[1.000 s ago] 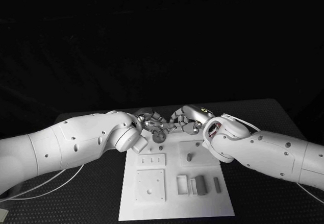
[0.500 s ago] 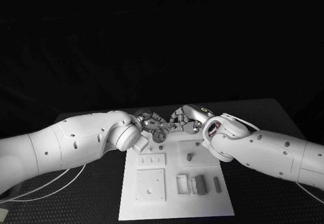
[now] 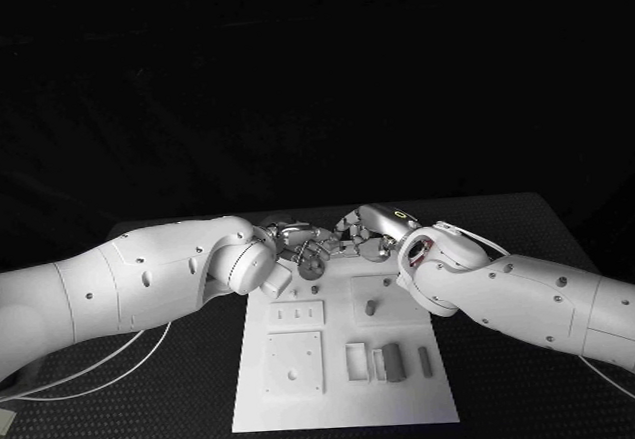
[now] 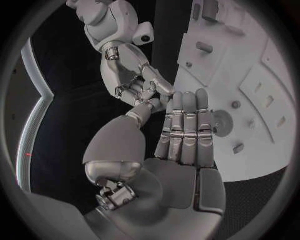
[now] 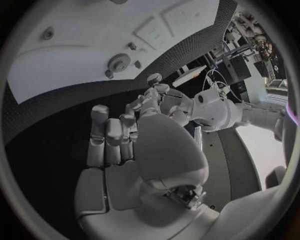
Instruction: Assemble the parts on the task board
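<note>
Both hands met over the far end of the task board point(image 3: 342, 378), fingertips almost touching one another above a round, gear-like part point(image 3: 314, 268) that sat on the board near its far edge. The left hand point(image 3: 293, 239) reached in with its fingers stretched out straight and pressed side by side; in the left wrist view point(image 4: 184, 135) those fingers pointed across the board's edge past the round part point(image 4: 220, 121), which lay beside the fingers, to the board side of them. I could not tell whether anything was pinched there, since the thumb ran toward the other hand's fingertips and hid the spot. The right hand point(image 3: 364, 233) came from the opposite side with fingers loosely extended; in the right wrist view point(image 5: 122, 145) its palm looked bare, and the round part point(image 5: 117, 63) sat on the board beyond its fingertips, well apart from them. By my reckoning the left hand stood nearer the round part, which lay flat with no long axis to speak of, so a reach would go down and slightly inward from that side. The remaining grey parts, an upright peg point(image 3: 369, 305) and some bars point(image 3: 391, 361), stood toward the near half of the board, away from both hands.
</note>
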Controlling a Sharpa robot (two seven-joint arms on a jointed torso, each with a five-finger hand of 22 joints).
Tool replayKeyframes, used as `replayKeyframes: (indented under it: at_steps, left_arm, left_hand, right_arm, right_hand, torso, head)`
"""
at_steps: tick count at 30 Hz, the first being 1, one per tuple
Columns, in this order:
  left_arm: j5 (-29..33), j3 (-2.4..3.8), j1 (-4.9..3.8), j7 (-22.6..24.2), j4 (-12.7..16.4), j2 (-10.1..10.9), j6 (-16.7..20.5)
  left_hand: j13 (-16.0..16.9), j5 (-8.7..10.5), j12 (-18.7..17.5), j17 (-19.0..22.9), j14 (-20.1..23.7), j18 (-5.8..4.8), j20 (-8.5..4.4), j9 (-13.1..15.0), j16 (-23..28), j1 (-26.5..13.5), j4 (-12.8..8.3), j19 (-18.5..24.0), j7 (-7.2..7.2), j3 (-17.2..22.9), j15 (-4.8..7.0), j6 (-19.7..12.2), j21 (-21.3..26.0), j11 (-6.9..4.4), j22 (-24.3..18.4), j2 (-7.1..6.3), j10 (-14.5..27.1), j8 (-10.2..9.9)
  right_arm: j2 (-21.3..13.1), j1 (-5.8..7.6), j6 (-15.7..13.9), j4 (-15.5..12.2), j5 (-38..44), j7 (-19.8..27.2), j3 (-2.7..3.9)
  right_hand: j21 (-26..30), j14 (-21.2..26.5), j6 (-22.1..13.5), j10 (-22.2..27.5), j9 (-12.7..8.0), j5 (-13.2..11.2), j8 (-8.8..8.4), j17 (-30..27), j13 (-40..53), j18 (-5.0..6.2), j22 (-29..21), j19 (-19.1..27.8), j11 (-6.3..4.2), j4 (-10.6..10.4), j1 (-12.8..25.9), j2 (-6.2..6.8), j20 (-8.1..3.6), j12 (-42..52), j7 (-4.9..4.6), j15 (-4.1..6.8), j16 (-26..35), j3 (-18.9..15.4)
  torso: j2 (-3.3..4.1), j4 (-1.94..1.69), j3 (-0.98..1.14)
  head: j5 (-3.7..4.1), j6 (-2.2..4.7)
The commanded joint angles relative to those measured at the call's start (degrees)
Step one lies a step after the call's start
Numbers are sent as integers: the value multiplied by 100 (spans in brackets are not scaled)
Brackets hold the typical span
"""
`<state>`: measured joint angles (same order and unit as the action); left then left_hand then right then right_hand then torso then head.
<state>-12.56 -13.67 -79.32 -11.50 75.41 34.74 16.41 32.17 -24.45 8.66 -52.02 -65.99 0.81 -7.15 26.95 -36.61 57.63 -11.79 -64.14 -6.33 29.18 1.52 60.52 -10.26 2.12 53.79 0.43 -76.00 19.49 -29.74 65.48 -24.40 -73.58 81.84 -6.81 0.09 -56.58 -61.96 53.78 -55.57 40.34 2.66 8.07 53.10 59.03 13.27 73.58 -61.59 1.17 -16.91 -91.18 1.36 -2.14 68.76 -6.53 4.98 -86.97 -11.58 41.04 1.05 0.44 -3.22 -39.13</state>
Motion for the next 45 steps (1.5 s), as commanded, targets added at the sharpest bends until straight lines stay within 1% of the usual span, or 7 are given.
replayKeyframes:
  at_steps: [1, 5, 13, 21, 28, 35, 45]
  left_arm:
    - [129, 9, -8, 16, 23, -3, 36]
    - [46, 9, -8, -12, 28, 17, 33]
    - [-439, 5, -6, -64, 63, 112, -2]
    - [-1465, 3, 10, -128, 136, 199, -15]
    - [-2277, -8, 22, -715, 211, 329, -55]
    - [-2643, -9, 42, -1395, 339, 505, -318]
    - [-2806, -9, 202, -1735, 517, 674, -787]
  left_hand:
    - [-7, 37, -28, 34, 37, -81, 7, 329, -41, -219, -215, -61, 203, 205, 8, 216, 41, -81, 47, 69, -88, -19]
    - [8, 83, -40, 57, 53, -81, 9, 343, -66, -323, -304, -55, 194, 299, 6, 211, 49, -79, 88, 105, -85, -27]
    - [17, 80, -46, 68, 61, -81, 7, 351, -84, -355, -362, -55, 193, 346, 7, 212, 49, -79, 116, 106, -86, -29]
    - [25, 126, -55, 84, 69, -81, 3, 359, -99, -346, -418, -57, 181, 392, 9, 202, 47, -76, 148, 73, -82, -37]
    - [54, 100, -33, 97, 24, -81, -21, 384, -159, -311, -436, -110, 169, 437, 34, 239, 16, -91, 213, 29, -137, -17]
    - [78, 26, -13, 95, 1, -81, -36, 404, -221, -318, -434, -134, 181, 448, 48, 267, -5, -110, 269, 33, -178, -3]
    - [113, -55, 22, 83, -15, -79, -60, 436, -336, -380, -447, -163, 205, 442, 69, 314, -42, -139, 372, 58, -234, 19]
  right_arm:
    - [-28, -7, 62, 5, -122, 135, -4]
    - [-103, -13, -11, -2, -135, 160, -4]
    - [-311, -32, -136, 2, -252, 211, -3]
    - [-469, -57, -166, 55, -310, 228, -1]
    - [-656, -57, -281, 107, -402, 311, 8]
    - [-716, -50, -285, 386, -523, 440, 22]
    - [-692, -45, -280, 574, -523, 421, 27]
  right_hand:
    - [58, 51, -422, 49, -50, -5, -146, -22, -21, 146, -23, 83, 111, 7, 49, 104, 22, -59, -217, -99, 62, 37]
    - [106, 124, -710, 144, -94, 3, -310, -41, -44, 124, -43, 149, 232, 9, 210, 280, 59, -97, -344, -223, 95, 3]
    - [132, 160, -793, 182, -68, -1, -351, -64, -82, 129, -67, 160, 281, 7, 283, 415, 84, -100, -393, -275, 94, 166]
    - [141, 169, -788, 191, -45, -1, -347, -80, -104, 133, -76, 164, 282, 7, 335, 437, 96, -97, -393, -277, 94, 269]
    - [143, 172, -766, 193, -27, -1, -334, -89, -117, 140, -78, 166, 275, 11, 333, 452, 99, -94, -386, -271, 93, 327]
    - [143, 173, -742, 192, -11, -1, -322, -97, -129, 147, -79, 170, 266, 15, 305, 433, 101, -88, -377, -262, 90, 379]
    - [143, 176, -733, 193, -5, -1, -317, -101, -134, 147, -78, 174, 263, 12, 304, 427, 105, -88, -374, -259, 90, 391]
  torso:
    - [-1, 3, 3]
    - [-2, -4, 5]
    - [-3, -7, 3]
    - [-2, -3, 5]
    - [-11, -2, 11]
    - [-6, 9, 6]
    - [-33, -17, 10]
  head:
    - [-4, 6]
    - [2, 9]
    - [-13, -2]
    - [-19, -8]
    - [-57, -24]
    - [-61, -26]
    - [-90, -83]
